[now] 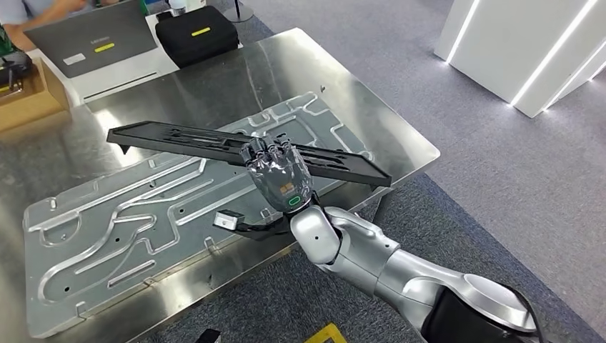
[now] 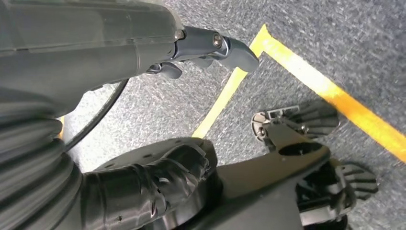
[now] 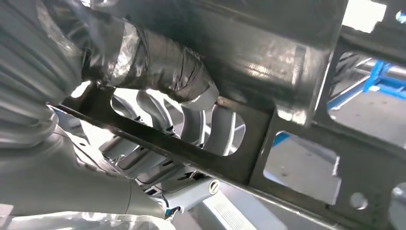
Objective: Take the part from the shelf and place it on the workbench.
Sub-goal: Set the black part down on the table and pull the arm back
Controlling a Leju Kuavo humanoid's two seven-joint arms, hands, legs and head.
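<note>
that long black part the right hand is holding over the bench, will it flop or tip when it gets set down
Probably stiff: the long black part spans straight with no visible sag, though held only near its middle by the right hand. Its cut-outs suggest it is light for its length. Being flat, it should lie steady on the grooved metal plate, but a one-point grip could let it pivot.

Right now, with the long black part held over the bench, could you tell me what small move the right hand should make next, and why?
Probably lower it: the right hand grips the black part near its middle, apparently just above the grooved metal plate on the workbench, so it does not look set down yet.
</note>
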